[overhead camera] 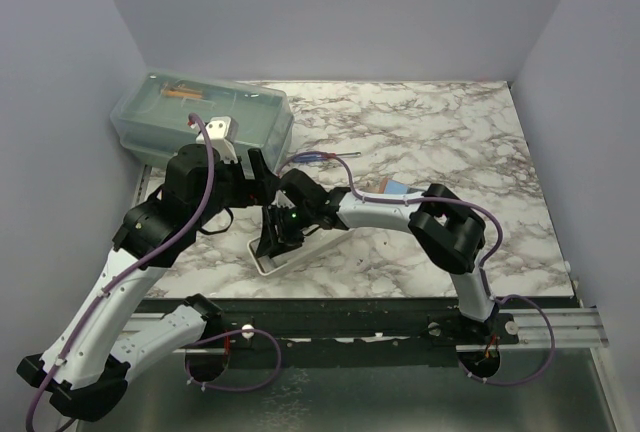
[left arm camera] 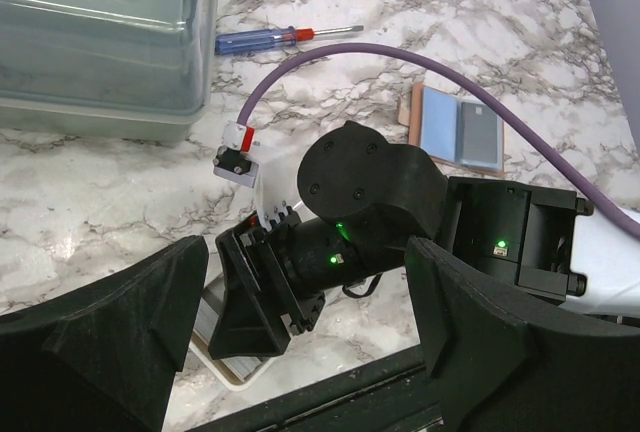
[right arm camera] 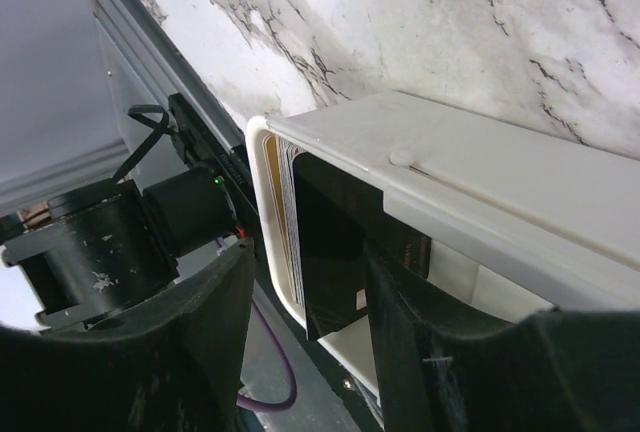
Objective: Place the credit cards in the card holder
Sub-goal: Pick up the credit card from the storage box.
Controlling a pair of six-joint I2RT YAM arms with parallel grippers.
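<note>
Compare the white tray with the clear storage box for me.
The white tray is opaque; the clear storage box is see-through. The tray is open-topped; the box is lidded. The tray is smaller and lies near the front edge; the box sits far left. The right end effector reaches into the tray, not the box. Both are rectangular and rest on the marble table.

On the marbled table there is 1 translucent grey-green plastic lidded box (overhead camera: 200, 117), 1 screwdriver with a blue handle and red collar (left arm camera: 285, 37) and 1 long white rectangular plastic tray (overhead camera: 268, 263). 1 small tan-brown leather-like card holder (left arm camera: 411, 112) carries what look like 2 thin blue-grey rectangular cards, 1 paler card (left arm camera: 440, 122) and 1 darker card (left arm camera: 481, 138). The striped card edges (right arm camera: 290, 202) inside the tray are packed too tightly to count. There are 2 black-and-white robot arms, the left arm (overhead camera: 108, 297) and the right arm (overhead camera: 383, 214).
</note>
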